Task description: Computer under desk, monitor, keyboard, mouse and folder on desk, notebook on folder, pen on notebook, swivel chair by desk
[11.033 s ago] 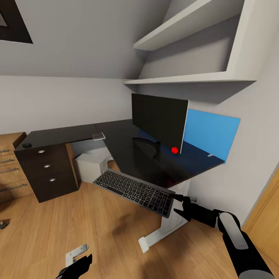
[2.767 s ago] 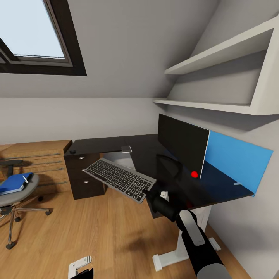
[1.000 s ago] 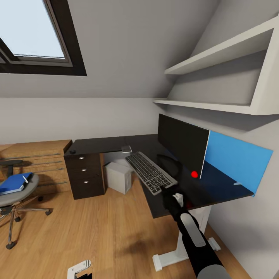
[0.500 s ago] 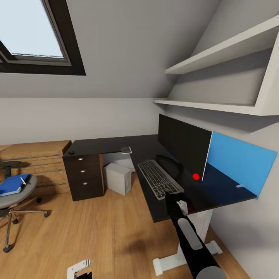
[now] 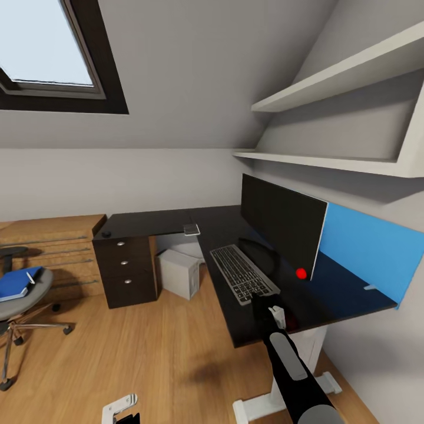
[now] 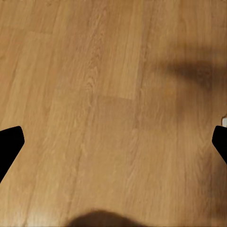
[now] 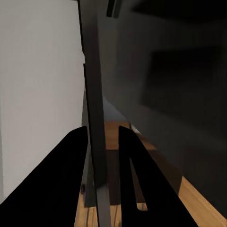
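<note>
Progress check: the monitor (image 5: 281, 222) is on the desk (image 5: 153, 222), standing toward its right side in front of the blue panel. The keyboard (image 5: 243, 273) is still held in the air over the black top right in front of the monitor, so that part isn't there yet. The right gripper (image 5: 264, 305) is at the keyboard's near end, and in the right wrist view its fingers (image 7: 128, 156) are pinched on the keyboard's thin edge (image 7: 96, 142), so it hasn't let go. The computer (image 5: 180, 271) sits on the floor under the desk, next to the dark drawer unit (image 5: 125, 272). Done, I'd say.

What's left is most of the small stuff. The mouse (image 5: 106, 234) is on the far left corner of the desk, well away from the keyboard, so it needs moving over. The notebook (image 5: 191, 229) is on the desk at the inner corner, not stacked on anything yet. The folder (image 5: 17, 282) is over on the chair (image 5: 20, 306) at the left, with the pen (image 5: 30, 278) lying on it, and the chair itself is well apart from the desk.

The left gripper (image 6: 113, 142) hangs low over bare wood floor, fingers spread wide, holding nothing.

So roughly two items sorted, six to go, chair last I'd guess.
</note>
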`<state>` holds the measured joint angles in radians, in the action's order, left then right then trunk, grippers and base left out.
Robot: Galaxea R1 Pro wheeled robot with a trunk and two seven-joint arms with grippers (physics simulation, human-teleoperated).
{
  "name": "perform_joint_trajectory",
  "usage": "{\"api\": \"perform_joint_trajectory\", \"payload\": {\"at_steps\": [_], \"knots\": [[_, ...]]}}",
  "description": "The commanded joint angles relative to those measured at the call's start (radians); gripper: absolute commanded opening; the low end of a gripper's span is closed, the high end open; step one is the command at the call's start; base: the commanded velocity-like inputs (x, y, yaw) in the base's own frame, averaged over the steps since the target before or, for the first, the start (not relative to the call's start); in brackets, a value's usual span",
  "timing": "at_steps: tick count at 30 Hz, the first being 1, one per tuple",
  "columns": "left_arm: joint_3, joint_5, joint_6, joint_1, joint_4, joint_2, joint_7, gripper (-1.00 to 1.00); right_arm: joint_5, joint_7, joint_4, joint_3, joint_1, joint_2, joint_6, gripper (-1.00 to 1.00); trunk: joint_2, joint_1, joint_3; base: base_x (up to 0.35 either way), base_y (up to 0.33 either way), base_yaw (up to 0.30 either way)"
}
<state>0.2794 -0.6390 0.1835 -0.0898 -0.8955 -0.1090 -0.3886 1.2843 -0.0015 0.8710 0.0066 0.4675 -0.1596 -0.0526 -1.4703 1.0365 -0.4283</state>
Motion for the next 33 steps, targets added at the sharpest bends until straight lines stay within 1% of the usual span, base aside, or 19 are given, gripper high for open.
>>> {"api": "perform_joint_trajectory", "payload": {"at_steps": [1,6,9,17,24,33], "knots": [[0.005,-0.007,0.002,-0.001,-0.002,-0.001,-0.009,1.00,0.010,0.001,-0.001,0.001,0.000,0.000,-0.004,-1.00,-0.001,0.000,-0.001,0.098,0.000,0.000],[0.006,-0.007,0.002,-0.001,-0.002,-0.001,-0.009,1.00,0.010,0.001,-0.003,0.001,0.001,0.000,-0.004,-1.00,-0.001,0.000,-0.001,0.232,0.000,0.000],[0.006,-0.007,0.002,-0.001,-0.002,-0.001,-0.009,1.00,0.010,0.001,-0.003,0.001,0.000,-0.001,-0.004,-1.00,-0.001,0.000,-0.001,0.098,0.018,0.000],[0.006,-0.007,0.002,-0.001,-0.002,-0.001,-0.009,1.00,0.010,0.001,-0.003,0.001,0.001,0.000,-0.004,-1.00,-0.001,0.000,-0.001,0.089,0.198,0.000],[0.007,-0.007,0.001,-0.001,-0.002,-0.001,-0.009,1.00,0.012,0.001,-0.003,0.000,0.000,0.000,-0.004,-1.00,-0.001,0.000,-0.001,0.209,0.019,0.000],[0.007,-0.007,-0.001,-0.001,-0.002,-0.001,-0.009,1.00,0.014,0.000,-0.004,0.000,0.001,0.000,-0.006,-1.00,-0.001,0.000,-0.001,0.065,0.001,0.000]]}}
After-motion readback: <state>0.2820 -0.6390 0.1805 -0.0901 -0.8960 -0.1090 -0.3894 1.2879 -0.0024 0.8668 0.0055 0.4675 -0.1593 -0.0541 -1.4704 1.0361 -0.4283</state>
